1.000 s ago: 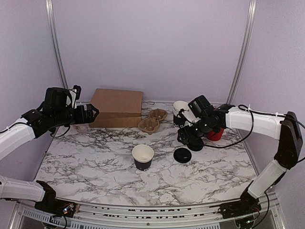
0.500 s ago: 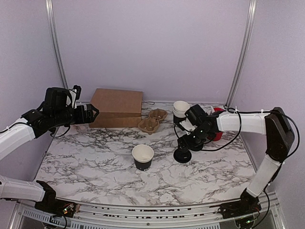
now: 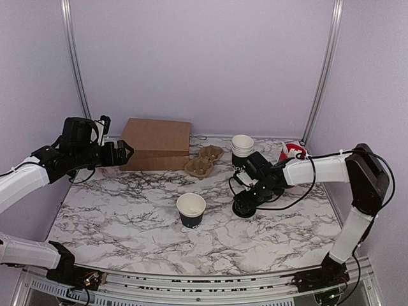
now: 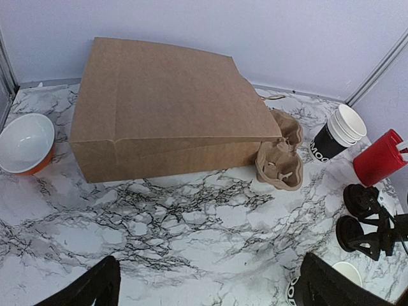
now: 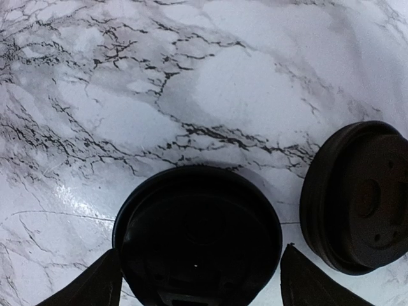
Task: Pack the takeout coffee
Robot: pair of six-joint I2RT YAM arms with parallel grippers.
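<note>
Nearest the front edge of the table point(image 3: 127, 223), about midway along it, the black paper cup point(image 3: 191, 211) stood upright and open, with nothing on top. To its right, a little farther in, the black lid point(image 5: 197, 223) lay flat on the marble, well apart from the cup. The right hand point(image 3: 247, 201) hung low over it, fingers spread to either side of the rim. Whether they touched it could not be told. A second black round piece point(image 5: 360, 197) lay just beside the lid.

Farther back, over the left edge, the left hand point(image 3: 124, 152) hovered spread wide and empty. Along the far edge lay a brown paper bag point(image 3: 156, 143), opened out and on its side, with a pulp cup carrier point(image 3: 204, 160) at its right end. Beyond that came a stack of cups point(image 3: 242, 145) and a red tub point(image 3: 293, 153).

The packing looked barely begun. The lid had yet to be lifted and pressed on, and the cup had yet to go into the carrier or bag.
</note>
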